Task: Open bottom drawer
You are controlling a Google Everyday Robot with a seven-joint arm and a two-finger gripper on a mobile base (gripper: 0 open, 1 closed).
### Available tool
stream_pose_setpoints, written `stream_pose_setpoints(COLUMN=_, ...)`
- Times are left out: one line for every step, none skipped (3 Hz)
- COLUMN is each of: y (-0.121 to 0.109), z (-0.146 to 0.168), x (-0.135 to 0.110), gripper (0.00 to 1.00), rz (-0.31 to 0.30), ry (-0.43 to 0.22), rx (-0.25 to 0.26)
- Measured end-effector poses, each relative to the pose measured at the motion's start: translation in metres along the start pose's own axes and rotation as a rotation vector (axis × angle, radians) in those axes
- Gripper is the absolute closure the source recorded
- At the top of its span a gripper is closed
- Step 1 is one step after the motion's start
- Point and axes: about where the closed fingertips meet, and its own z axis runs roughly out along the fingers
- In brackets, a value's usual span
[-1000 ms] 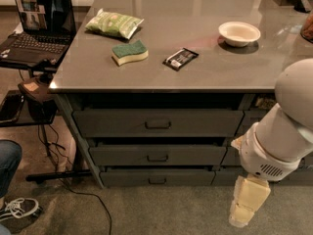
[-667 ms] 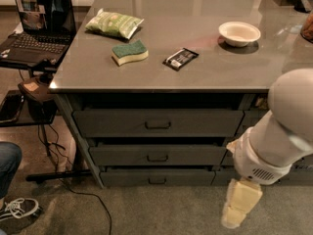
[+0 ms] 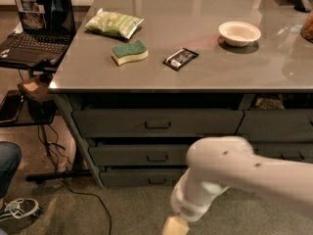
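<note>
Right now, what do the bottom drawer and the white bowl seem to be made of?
The bottom drawer: probably painted metal, matte grey-green, by its thin flat front. The bowl: perhaps glazed ceramic or plastic, cream, with a soft shine. The hand hangs low before that drawer, at the picture's bottom edge.

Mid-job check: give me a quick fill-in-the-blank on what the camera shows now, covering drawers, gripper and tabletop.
The bottom drawer of the left-hand stack is ____.
The gripper shows at the ____ edge of the picture, below that drawer's handle and apart from it.
On the table, a white ____ stands right of the dark packet.
Left of the table stands an open ____.
Missing words: closed; bottom; bowl; laptop.
</note>
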Motion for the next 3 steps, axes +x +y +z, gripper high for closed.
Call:
stream_pose_setpoints(y=0.000, z=0.076, x=-0.035, gripper=0.00, rz=-0.011, ry=0.002, rx=-0.036)
stream_pose_setpoints(y=-0.012, z=0.085, x=-0.057, gripper=0.00, rz=0.028, ry=-0.052, rx=0.001)
stream_pose_setpoints(y=-0.031, z=0.097, x=-0.025, gripper=0.00, rz=0.104, ry=-0.148, rx=0.005)
